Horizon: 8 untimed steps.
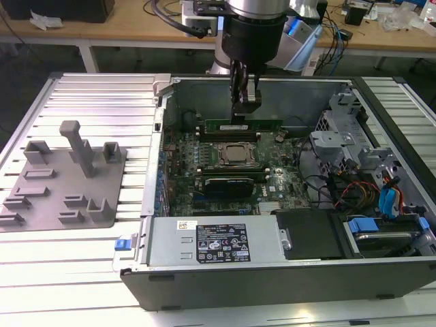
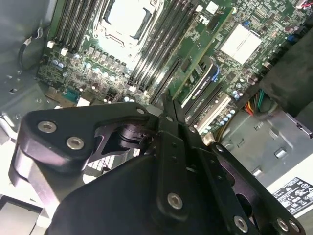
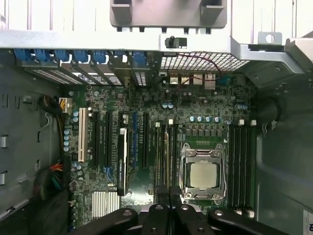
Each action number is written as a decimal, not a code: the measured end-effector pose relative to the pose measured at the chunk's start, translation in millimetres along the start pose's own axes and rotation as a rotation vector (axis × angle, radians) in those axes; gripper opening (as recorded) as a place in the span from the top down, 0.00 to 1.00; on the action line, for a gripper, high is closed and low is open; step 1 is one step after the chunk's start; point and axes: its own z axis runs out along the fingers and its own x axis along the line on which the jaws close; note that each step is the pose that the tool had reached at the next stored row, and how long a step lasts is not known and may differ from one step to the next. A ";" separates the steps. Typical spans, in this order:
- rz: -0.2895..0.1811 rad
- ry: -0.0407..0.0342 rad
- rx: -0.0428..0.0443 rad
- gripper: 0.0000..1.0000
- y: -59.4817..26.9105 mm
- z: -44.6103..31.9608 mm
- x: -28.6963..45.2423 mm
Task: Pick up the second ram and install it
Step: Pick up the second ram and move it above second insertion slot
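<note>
- gripper (image 1: 245,109) is down inside the open computer case (image 1: 238,281), fingers drawn together and pinching the second ram (image 1: 262,125) by its top edge, around mid-length
- the stick stands on edge directly below the fingertips; nothing to reach for, it hangs in line with the tool
- long axis runs along the exterior view's left-right, parallel to the long edge of the processor (image 1: 236,155) just beside it
- black expansion card (image 1: 228,185) sits on the processor's other side, well clear
- can't tell whether the bottom edge is in a slot yet; that contact is hidden
</note>
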 end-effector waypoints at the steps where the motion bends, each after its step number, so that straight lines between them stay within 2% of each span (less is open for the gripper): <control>1: 0.000 -0.0001 0.0000 0.91 0.0 1.1 -0.1; 4: 0.001 -0.0056 0.0001 0.91 0.1 8.0 -0.1; 7: 0.001 -0.0153 0.0003 0.91 0.8 12.0 -0.2; 8: 0.001 -0.0206 0.0003 0.91 1.3 14.2 -0.3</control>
